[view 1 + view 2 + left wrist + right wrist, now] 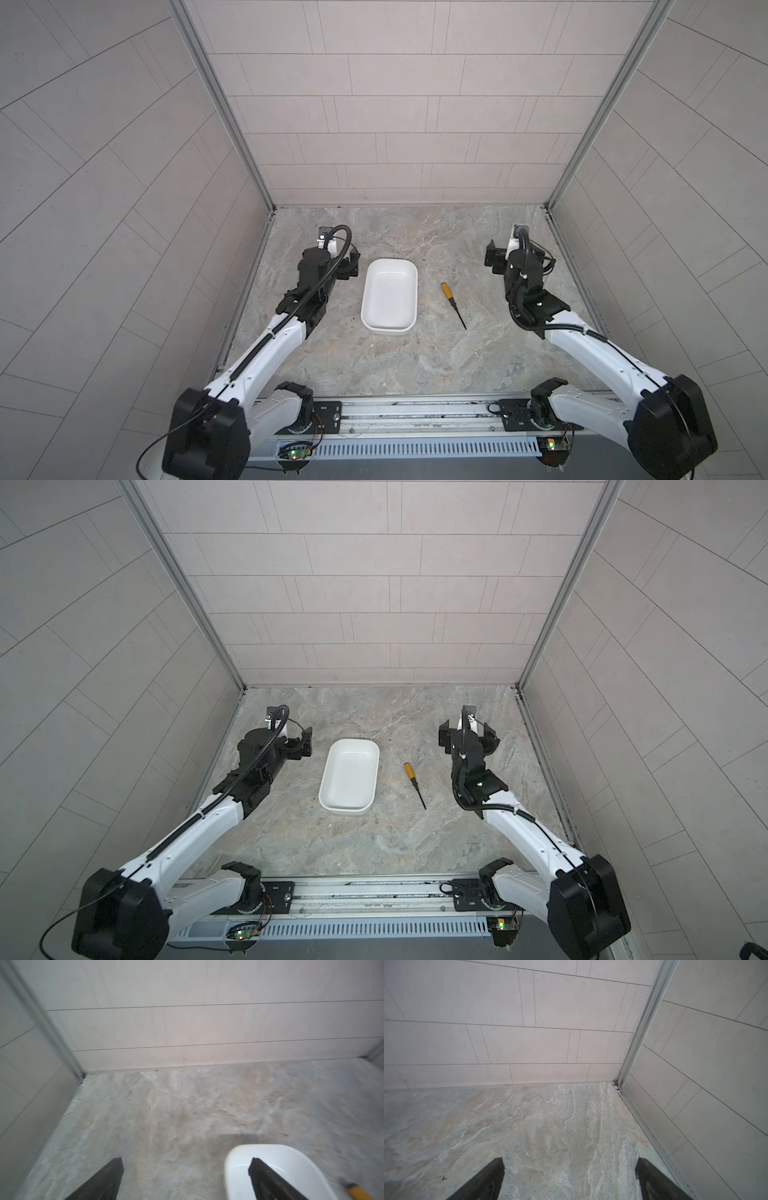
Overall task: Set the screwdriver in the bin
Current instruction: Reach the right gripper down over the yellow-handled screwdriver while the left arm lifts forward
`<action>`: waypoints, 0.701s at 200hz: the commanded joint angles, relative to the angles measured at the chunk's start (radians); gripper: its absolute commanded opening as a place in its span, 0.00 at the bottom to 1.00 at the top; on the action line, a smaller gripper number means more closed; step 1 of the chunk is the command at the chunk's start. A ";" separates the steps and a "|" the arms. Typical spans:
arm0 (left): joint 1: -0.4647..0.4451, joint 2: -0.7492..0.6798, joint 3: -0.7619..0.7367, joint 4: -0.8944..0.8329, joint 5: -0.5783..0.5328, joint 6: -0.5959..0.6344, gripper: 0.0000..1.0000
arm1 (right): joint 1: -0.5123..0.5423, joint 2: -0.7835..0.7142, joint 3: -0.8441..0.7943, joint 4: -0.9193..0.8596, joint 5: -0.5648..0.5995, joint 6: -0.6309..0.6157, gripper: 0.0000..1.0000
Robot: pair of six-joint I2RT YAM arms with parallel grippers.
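Two claws hang spread wide and empty: the left claw (186, 1167) by the far left corner of the bin (390, 296), the right claw (571, 1167) over bare table (415, 365) at far right. The screwdriver (453, 304) lies flat just right of the bin, handle far, tip near. The right claw, being closer, should close squarely across the yellow handle, then lift clear of the rim.

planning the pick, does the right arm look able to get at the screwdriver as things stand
Probably yes. The screwdriver lies flat on the table, apart from the bin, on the side of the right arm. Nothing covers or crowds it, and the right pincer is open and empty.
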 commanded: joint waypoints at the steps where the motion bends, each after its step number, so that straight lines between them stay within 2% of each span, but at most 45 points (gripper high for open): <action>1: 0.004 -0.100 -0.063 -0.295 0.231 -0.207 1.00 | -0.073 0.004 -0.051 -0.588 -0.076 0.305 0.99; 13: 0.005 -0.158 -0.146 -0.245 0.251 -0.262 1.00 | -0.135 -0.007 -0.077 -0.592 -0.255 0.325 0.99; 28: 0.006 -0.203 -0.201 -0.277 0.183 -0.270 1.00 | -0.128 -0.058 -0.119 -0.554 -0.356 0.308 0.99; 40: 0.007 -0.219 -0.209 -0.366 0.066 -0.274 1.00 | -0.123 -0.118 -0.182 -0.481 -0.405 0.278 0.99; 58: 0.007 -0.237 -0.198 -0.496 -0.150 -0.377 1.00 | -0.116 -0.202 -0.230 -0.413 -0.423 0.253 0.99; 81: 0.009 -0.289 -0.207 -0.579 -0.311 -0.474 1.00 | -0.103 -0.238 -0.220 -0.414 -0.462 0.238 0.99; 93: 0.009 -0.315 -0.224 -0.581 -0.318 -0.491 1.00 | -0.078 -0.225 -0.209 -0.404 -0.482 0.238 0.98; 112: 0.009 -0.350 -0.256 -0.543 -0.268 -0.475 1.00 | -0.002 -0.174 -0.177 -0.386 -0.476 0.242 0.96; 140: 0.008 -0.364 -0.270 -0.535 -0.245 -0.478 1.00 | 0.132 -0.037 -0.101 -0.338 -0.440 0.239 0.95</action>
